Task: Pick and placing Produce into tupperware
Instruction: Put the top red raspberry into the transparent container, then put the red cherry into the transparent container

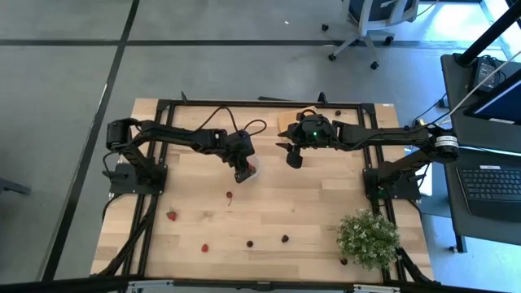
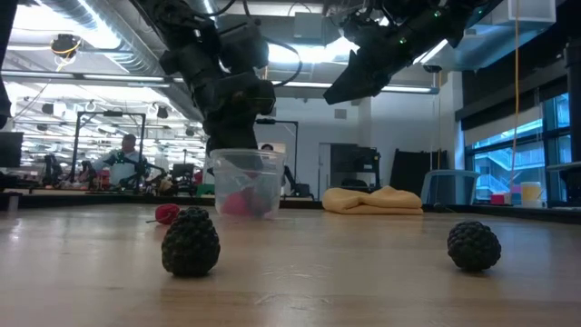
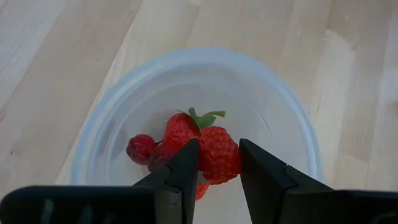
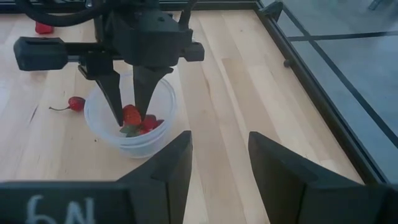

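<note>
Translucent white plastic forms the small round tupperware tub (image 3: 194, 127) you are working over; it is standing upright on the light wooden table (image 1: 317, 212), mouth facing up, just beside the table's centre. Your left gripper (image 3: 217, 163) is reaching down into it from above, fingers narrowly parted and pinching a bright red bumpy raspberry-like piece of produce (image 3: 219, 154) between the tips. Behind that piece a red strawberry-like fruit (image 3: 181, 129) is lying with its green leafy cap (image 3: 206, 117) pointing away from the fingers, and a darker maroon berry (image 3: 140, 148) is resting beside it on the tub floor.

Your right gripper (image 4: 219, 163) is hanging above the table near the tub, jaws partly open and holding nothing.

Your right wrist view is showing a red cherry-like piece with a thin stem (image 4: 73, 103) lying on the wood just outside the tub wall, its stem pointing away from the tub. Your low view is showing two dark bumpy blackberry-like pieces (image 2: 191, 241) (image 2: 474, 245) on the near table, well apart, and a folded yellow cloth (image 2: 374, 200) behind. Your high view alone is showing the bushy green plant with white flowers (image 1: 368, 238) at the table's corner and several loose fruits scattered along the near edge.
</note>
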`<action>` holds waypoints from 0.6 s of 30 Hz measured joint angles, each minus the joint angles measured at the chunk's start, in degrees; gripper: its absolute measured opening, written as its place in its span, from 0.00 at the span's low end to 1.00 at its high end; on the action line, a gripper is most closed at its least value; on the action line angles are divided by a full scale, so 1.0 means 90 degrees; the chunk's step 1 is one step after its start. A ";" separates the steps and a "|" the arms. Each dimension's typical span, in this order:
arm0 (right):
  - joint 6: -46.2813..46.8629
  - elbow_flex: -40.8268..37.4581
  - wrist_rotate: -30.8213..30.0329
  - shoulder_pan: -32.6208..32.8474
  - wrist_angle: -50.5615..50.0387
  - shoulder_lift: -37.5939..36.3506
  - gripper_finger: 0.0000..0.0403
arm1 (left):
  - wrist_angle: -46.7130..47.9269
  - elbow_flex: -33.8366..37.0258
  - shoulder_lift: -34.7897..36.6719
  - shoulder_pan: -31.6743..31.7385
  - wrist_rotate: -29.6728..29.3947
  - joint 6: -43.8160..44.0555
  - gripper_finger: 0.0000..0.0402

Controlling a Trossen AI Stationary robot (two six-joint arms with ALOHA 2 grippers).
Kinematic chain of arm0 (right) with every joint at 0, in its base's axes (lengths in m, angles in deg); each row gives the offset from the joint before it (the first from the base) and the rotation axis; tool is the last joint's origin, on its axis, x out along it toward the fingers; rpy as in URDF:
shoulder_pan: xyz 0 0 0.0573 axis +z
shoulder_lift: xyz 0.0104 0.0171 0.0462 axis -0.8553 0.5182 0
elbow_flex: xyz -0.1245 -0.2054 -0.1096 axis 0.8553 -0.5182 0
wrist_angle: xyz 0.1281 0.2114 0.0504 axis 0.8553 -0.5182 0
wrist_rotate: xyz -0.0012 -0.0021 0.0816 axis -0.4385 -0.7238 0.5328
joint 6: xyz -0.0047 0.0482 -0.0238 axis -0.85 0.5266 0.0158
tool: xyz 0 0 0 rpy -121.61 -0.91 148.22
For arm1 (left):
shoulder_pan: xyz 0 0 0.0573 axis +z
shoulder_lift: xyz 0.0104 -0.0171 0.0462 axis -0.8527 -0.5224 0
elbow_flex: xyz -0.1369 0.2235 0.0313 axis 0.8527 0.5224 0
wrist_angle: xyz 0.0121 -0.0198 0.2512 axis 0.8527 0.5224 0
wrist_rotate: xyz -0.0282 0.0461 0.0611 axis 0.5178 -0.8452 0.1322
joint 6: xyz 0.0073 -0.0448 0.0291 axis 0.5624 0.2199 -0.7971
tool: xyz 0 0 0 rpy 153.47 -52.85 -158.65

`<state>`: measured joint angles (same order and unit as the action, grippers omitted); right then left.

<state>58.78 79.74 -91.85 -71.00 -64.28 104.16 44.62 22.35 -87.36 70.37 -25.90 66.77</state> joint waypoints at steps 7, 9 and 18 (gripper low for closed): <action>0.0000 -0.0002 0.0000 0.0000 -0.0138 0.0000 0.40 | -0.0002 0.0000 0.0000 0.0010 0.0003 0.0000 0.24; 0.0000 -0.0001 0.0001 0.0000 -0.0170 0.0000 0.40 | -0.0005 0.0000 0.0000 0.0022 0.0045 0.0005 0.26; 0.0000 0.0000 0.0001 0.0000 -0.0178 0.0000 0.40 | -0.0049 0.0000 0.0258 0.0027 0.0107 0.0039 0.49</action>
<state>58.78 79.74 -91.84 -71.00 -65.89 104.16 44.18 22.35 -85.04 70.61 -24.94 67.12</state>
